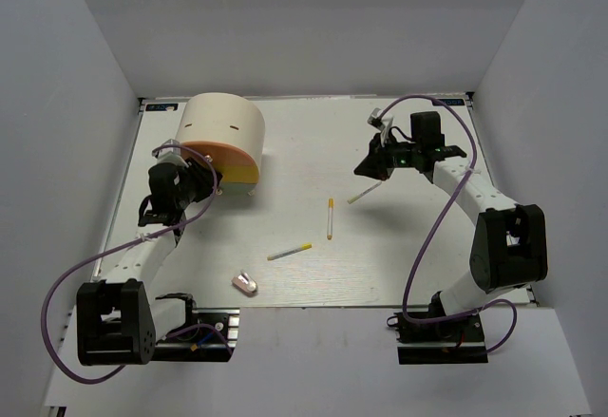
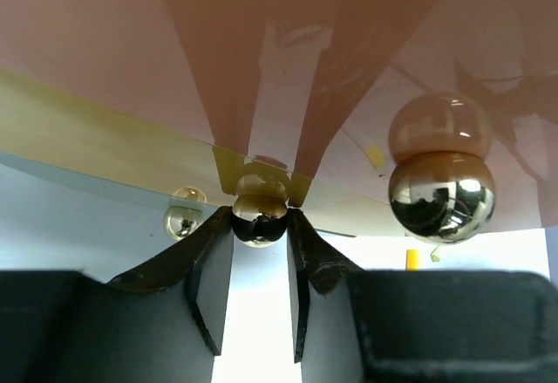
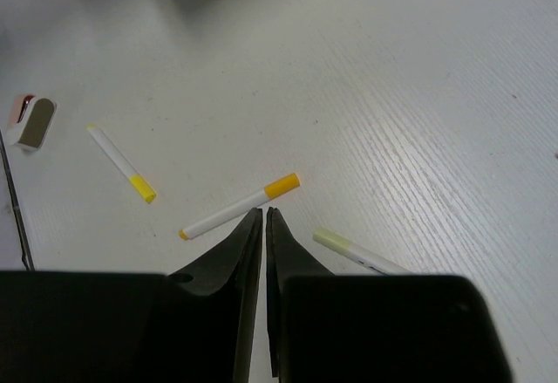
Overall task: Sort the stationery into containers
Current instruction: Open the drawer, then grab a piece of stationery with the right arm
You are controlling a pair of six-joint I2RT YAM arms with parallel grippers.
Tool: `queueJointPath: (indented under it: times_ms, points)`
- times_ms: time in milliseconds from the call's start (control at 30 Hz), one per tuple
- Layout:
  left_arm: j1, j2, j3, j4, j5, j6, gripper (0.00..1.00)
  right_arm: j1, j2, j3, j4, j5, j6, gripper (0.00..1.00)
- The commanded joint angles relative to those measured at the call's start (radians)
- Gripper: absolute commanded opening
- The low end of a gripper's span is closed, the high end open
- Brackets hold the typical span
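Observation:
The container [image 1: 223, 132] is a cream cylinder with an orange face, standing at the back left. My left gripper [image 1: 210, 182] is at its face. In the left wrist view the fingertips [image 2: 222, 219] press on both sides of a small shiny knob [image 2: 260, 223] under the yellow drawer edge [image 2: 96, 143]. My right gripper [image 1: 369, 167] hovers shut and empty above the table. Two white-and-yellow pens [image 1: 330, 217] [image 1: 290, 252] lie mid-table. A pale-capped pen [image 1: 364, 195] lies just below the right gripper [image 3: 264, 214]. A pink-white eraser [image 1: 245, 283] lies near the front.
A larger shiny knob [image 2: 441, 195] and a small one [image 2: 183, 219] flank the gripped knob. From the right wrist I see the pens [image 3: 240, 207] [image 3: 122, 163] [image 3: 353, 252] and the eraser [image 3: 30, 121]. White walls enclose the table.

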Motion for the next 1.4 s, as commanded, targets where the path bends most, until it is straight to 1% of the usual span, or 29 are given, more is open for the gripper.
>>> queueJointPath:
  times_ms: [0, 133, 233, 267, 367, 400, 467, 500, 533, 600, 633, 800, 833, 867, 900, 933, 967, 1000, 1033, 1067, 1100, 1133, 1167, 1200, 1233, 1267, 1300, 1367]
  points:
    - [0.005, -0.019, -0.013, 0.028, -0.001, 0.02, 0.34, -0.006, -0.043, -0.004, 0.005, -0.026, -0.021, 0.11]
    - [0.005, -0.04, -0.013, 0.019, -0.001, 0.029, 0.24, -0.006, -0.043, -0.009, 0.008, -0.027, -0.02, 0.11]
    - [0.005, -0.063, -0.022, 0.01, -0.001, 0.029, 0.2, -0.008, -0.043, -0.01, 0.008, -0.024, -0.023, 0.12]
    - [0.005, -0.073, -0.036, 0.01, -0.001, 0.029, 0.2, -0.011, -0.041, -0.012, 0.008, -0.027, -0.023, 0.15]
    - [0.005, -0.125, -0.066, -0.015, -0.001, 0.029, 0.19, -0.009, -0.044, -0.013, 0.008, -0.021, -0.026, 0.29]
    - [0.005, -0.142, -0.082, -0.027, -0.001, 0.02, 0.19, -0.008, -0.043, -0.015, 0.008, -0.023, -0.026, 0.41]
    - [0.005, -0.175, -0.095, -0.056, -0.001, 0.02, 0.19, -0.009, -0.046, -0.023, 0.005, -0.017, -0.033, 0.53]
    - [0.005, -0.209, -0.105, -0.07, -0.001, 0.02, 0.19, -0.008, -0.041, -0.023, 0.007, -0.015, -0.035, 0.63]
    - [0.005, -0.228, -0.105, -0.082, -0.001, 0.02, 0.19, -0.008, -0.043, -0.026, 0.007, -0.013, -0.036, 0.69]
    - [0.005, -0.266, -0.126, -0.119, -0.011, 0.02, 0.19, -0.006, -0.038, -0.027, 0.007, -0.009, -0.036, 0.89]
    - [0.005, -0.303, -0.126, -0.13, -0.011, 0.009, 0.19, -0.006, -0.035, -0.027, 0.007, -0.006, -0.035, 0.91]
    - [0.005, -0.341, -0.151, -0.165, -0.011, 0.009, 0.19, -0.006, -0.017, -0.03, 0.017, 0.028, -0.026, 0.91]
    - [0.005, -0.341, -0.151, -0.165, -0.011, 0.009, 0.21, -0.008, -0.012, -0.027, 0.013, 0.028, -0.035, 0.91]
    - [0.005, -0.341, -0.151, -0.165, -0.011, 0.009, 0.26, -0.006, -0.009, -0.027, 0.001, 0.025, -0.077, 0.91]
    - [0.005, -0.341, -0.151, -0.165, -0.011, 0.009, 0.36, -0.006, 0.005, -0.017, -0.018, 0.025, -0.098, 0.91]
    - [0.005, -0.341, -0.151, -0.156, -0.002, 0.009, 0.5, -0.006, 0.016, -0.009, -0.03, 0.026, -0.125, 0.91]
    - [0.005, -0.341, -0.151, -0.156, -0.002, 0.0, 0.56, -0.006, 0.025, -0.003, -0.044, 0.031, -0.197, 0.79]
    - [0.005, -0.341, -0.139, -0.156, -0.002, 0.0, 0.63, -0.011, 0.046, 0.028, -0.114, 0.04, -0.29, 0.71]
    - [0.005, -0.341, -0.138, -0.17, -0.002, 0.0, 0.73, -0.006, 0.066, 0.043, -0.146, 0.052, -0.341, 0.62]
    - [0.005, -0.341, -0.128, -0.18, -0.002, 0.0, 0.74, -0.006, 0.082, 0.072, -0.182, 0.059, -0.459, 0.49]
    - [0.005, -0.353, -0.116, -0.193, -0.002, 0.0, 0.76, -0.009, 0.111, 0.086, -0.287, 0.071, -0.577, 0.25]
    - [0.005, -0.364, -0.115, -0.22, -0.002, 0.009, 0.76, -0.006, 0.141, 0.145, -0.326, 0.101, -0.681, 0.18]
    - [0.005, -0.396, -0.106, -0.237, -0.002, 0.009, 0.8, -0.009, 0.158, 0.164, -0.399, 0.112, -0.728, 0.18]
    - [0.005, -0.413, -0.097, -0.258, -0.002, 0.009, 0.81, -0.009, 0.192, 0.18, -0.473, 0.123, -0.876, 0.22]
    - [0.005, -0.433, -0.086, -0.306, -0.011, 0.009, 0.81, -0.009, 0.216, 0.221, -0.501, 0.152, -0.915, 0.28]
    - [0.005, -0.453, -0.086, -0.33, -0.011, 0.009, 0.82, -0.008, 0.229, 0.227, -0.528, 0.16, -0.949, 0.33]
    - [0.005, -0.493, -0.074, -0.388, -0.022, 0.009, 0.82, -0.006, 0.243, 0.23, -0.542, 0.178, -1.031, 0.42]
    - [0.005, -0.527, -0.043, -0.459, -0.031, 0.0, 0.84, -0.004, 0.261, 0.23, -0.536, 0.203, -1.075, 0.48]
